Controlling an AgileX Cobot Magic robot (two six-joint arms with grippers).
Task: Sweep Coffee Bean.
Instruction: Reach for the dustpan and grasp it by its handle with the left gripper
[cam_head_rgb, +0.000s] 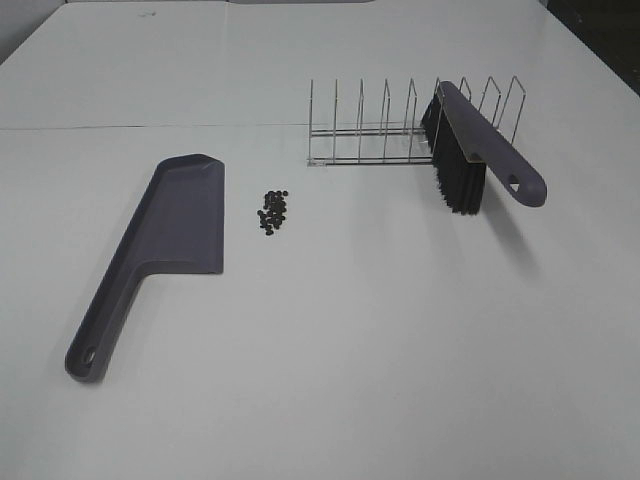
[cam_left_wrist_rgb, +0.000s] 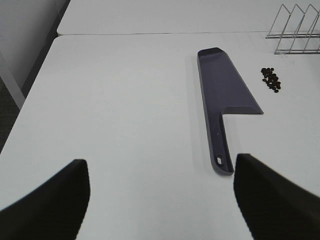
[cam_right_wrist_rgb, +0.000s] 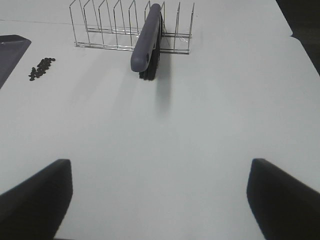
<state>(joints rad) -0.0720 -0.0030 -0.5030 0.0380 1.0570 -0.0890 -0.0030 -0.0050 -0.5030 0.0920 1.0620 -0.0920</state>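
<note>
A small pile of dark coffee beans (cam_head_rgb: 272, 212) lies on the white table, just right of the purple dustpan (cam_head_rgb: 165, 240), which lies flat with its handle toward the front left. The purple brush (cam_head_rgb: 478, 150) with black bristles leans in a wire rack (cam_head_rgb: 400, 125) at the back right. The beans (cam_left_wrist_rgb: 270, 79) and dustpan (cam_left_wrist_rgb: 222, 100) show in the left wrist view. The beans (cam_right_wrist_rgb: 41, 68) and brush (cam_right_wrist_rgb: 148, 42) show in the right wrist view. My left gripper (cam_left_wrist_rgb: 162, 200) and right gripper (cam_right_wrist_rgb: 160, 200) are open, empty, and well short of these things. Neither arm shows in the exterior view.
The white table (cam_head_rgb: 380, 350) has a seam line across the back and dark floor beyond its far right corner. The wire rack (cam_right_wrist_rgb: 130, 27) has several upright dividers. The table's left edge shows in the left wrist view (cam_left_wrist_rgb: 30, 100).
</note>
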